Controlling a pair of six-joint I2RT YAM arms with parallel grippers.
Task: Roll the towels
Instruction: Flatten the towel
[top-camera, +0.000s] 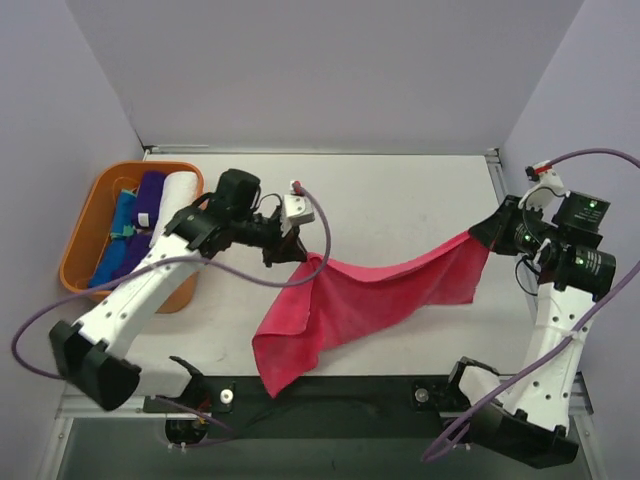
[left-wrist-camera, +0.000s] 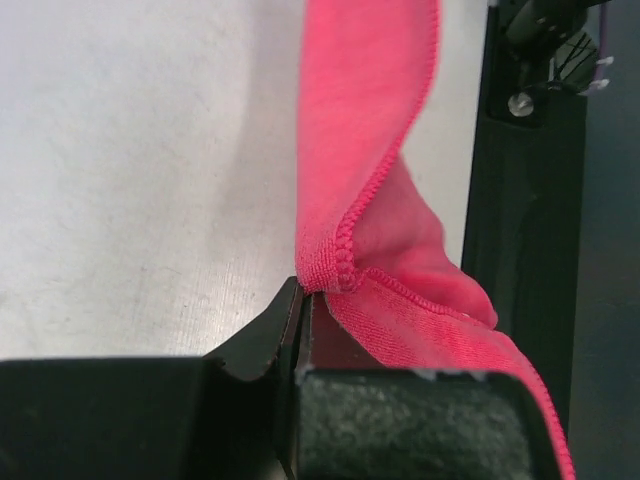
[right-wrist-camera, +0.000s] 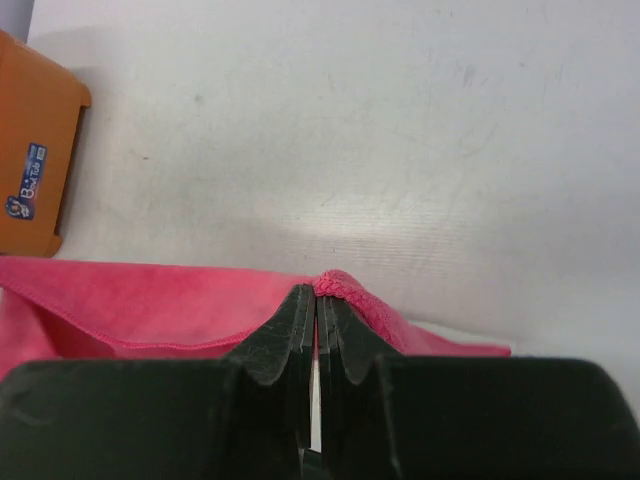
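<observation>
A hot pink towel (top-camera: 380, 290) hangs stretched between both grippers above the white table (top-camera: 400, 190), sagging in the middle. My left gripper (top-camera: 298, 252) is shut on the towel's left corner; in the left wrist view its jaws (left-wrist-camera: 305, 297) pinch the stitched hem of the towel (left-wrist-camera: 360, 150). My right gripper (top-camera: 488, 238) is shut on the right corner, and in the right wrist view the jaws (right-wrist-camera: 317, 296) pinch the hem of the towel (right-wrist-camera: 150, 305). A loose lower corner (top-camera: 275, 370) droops to the table's front edge.
An orange basket (top-camera: 85, 225) stands at the far left, also in the right wrist view (right-wrist-camera: 40, 150). In it lie a white roll (top-camera: 180, 200), a purple roll (top-camera: 150, 195) and a blue roll (top-camera: 120, 225). A black rail (top-camera: 350, 395) runs along the front edge.
</observation>
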